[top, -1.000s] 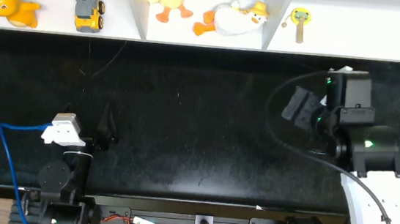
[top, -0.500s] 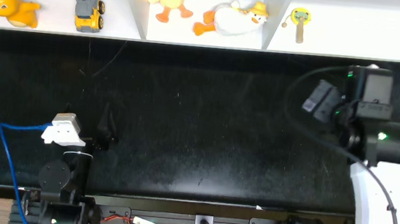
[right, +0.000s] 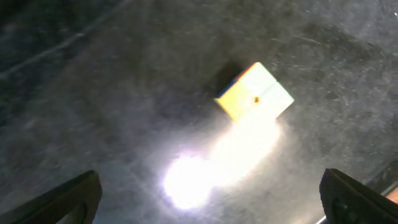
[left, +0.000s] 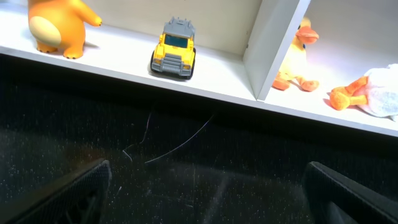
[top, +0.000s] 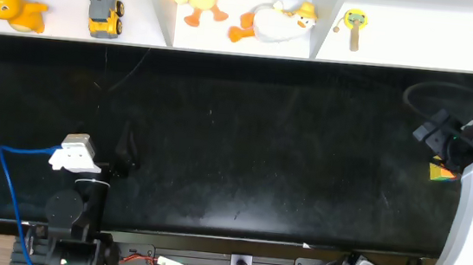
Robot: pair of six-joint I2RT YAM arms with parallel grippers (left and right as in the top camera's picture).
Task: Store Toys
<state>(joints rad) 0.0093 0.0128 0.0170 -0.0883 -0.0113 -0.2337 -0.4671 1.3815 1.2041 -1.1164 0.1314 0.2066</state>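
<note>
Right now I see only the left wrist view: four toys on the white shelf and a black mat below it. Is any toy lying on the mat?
Observer: Yes, one. A small cube, yellow on top, lies on the black mat near its right edge.
Operator: Is the right gripper holding it?
Observer: No. The right gripper is open above the mat, and the cube lies apart from its fingers.
Operator: Is anything in the right compartment of the shelf?
Observer: One small yellow-green toy, close to the compartment's left wall.
</note>
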